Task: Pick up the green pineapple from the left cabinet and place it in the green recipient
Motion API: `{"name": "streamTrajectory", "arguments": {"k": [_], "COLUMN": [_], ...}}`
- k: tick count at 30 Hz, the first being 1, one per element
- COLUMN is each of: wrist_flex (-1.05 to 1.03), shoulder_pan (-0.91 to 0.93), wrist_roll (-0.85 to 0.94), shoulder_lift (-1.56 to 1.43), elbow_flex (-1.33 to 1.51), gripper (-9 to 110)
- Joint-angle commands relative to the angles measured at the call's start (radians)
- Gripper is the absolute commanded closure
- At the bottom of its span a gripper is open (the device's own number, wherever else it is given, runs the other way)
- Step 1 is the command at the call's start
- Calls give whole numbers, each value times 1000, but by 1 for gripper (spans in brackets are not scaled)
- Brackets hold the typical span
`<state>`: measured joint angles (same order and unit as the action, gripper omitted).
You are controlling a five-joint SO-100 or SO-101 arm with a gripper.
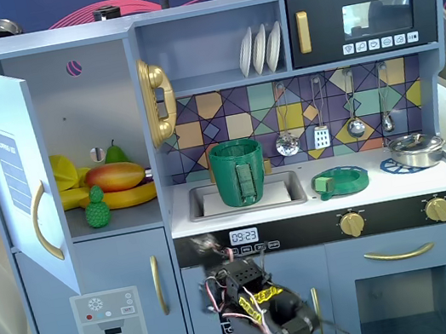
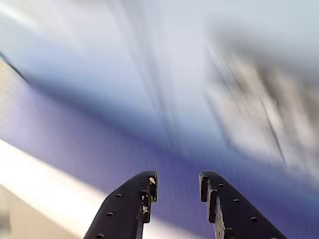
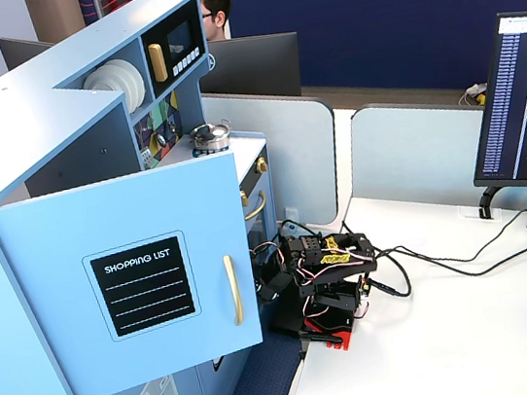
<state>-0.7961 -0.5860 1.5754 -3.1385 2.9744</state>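
Your arm point(image 1: 262, 316) sat folded low in front of the toy kitchen, below the counter, well away from the fruit. Its gripper point(image 2: 175, 185) was parted and held nothing. The green pineapple point(image 1: 96, 209) stood at the shelf's front edge in the left cabinet point(image 1: 97, 137), whose door point(image 1: 17, 177) hung open for access. The green recipient point(image 1: 239, 173) waited upright in the sink point(image 1: 290, 191).

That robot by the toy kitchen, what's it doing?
Nothing much yet. The robot arm sits folded low in front of the toy kitchen, and its hand is open and empty. The cabinet door is swung open, and the green pineapple sits on the shelf inside, in front of a mango and bananas. The green pot stands in the sink, waiting.
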Motion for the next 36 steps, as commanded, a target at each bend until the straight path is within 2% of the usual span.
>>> {"name": "streamTrajectory", "arguments": {"k": [1,5,8,13,16,22,27,36], "wrist_flex": [322,494,531,643,721,784,934,1019], "shoulder_pan": [-178,-253,-270,-239,-227,-201,-160,-150], "wrist_roll": [28,129,172,140,51,-3,-20,-37], "shoulder_lift": [64,213,336,492,575,739,856,1005], "elbow_flex": [-152,-285,-414,-532,-595,-749,-796,-888], "gripper": [101,101,101,88,78,59,55,52]}}
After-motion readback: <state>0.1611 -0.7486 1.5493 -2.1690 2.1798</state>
